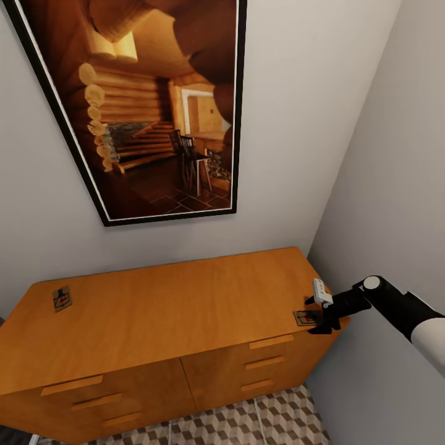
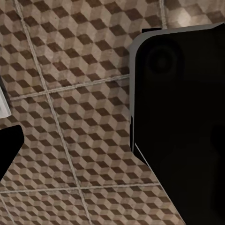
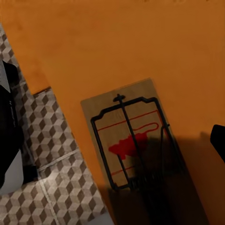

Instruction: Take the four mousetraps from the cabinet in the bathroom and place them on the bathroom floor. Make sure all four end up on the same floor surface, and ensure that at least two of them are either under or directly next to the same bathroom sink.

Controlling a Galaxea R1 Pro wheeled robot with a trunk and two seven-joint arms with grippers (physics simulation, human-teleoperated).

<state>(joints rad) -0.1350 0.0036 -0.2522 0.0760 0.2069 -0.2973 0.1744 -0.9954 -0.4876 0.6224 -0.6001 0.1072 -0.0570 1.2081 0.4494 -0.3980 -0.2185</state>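
Though unlettered, red-marked mousetrap point(image 3: 136, 145) atop cabinet point(image 1: 185, 309)

The side wall point(image 1: 395, 154) crowds the cabinet point(image 1: 185, 309) top's right end; its middle lies open.

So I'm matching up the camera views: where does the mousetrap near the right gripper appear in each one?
Head view: the mousetrap lies at the front right corner of the cabinet, beside the right gripper.
Left wrist view: not in it; cube-patterned bathroom floor there.
Right wrist view: centre, flat on the orange top.
Shared landmark: the cube-patterned floor tiles.
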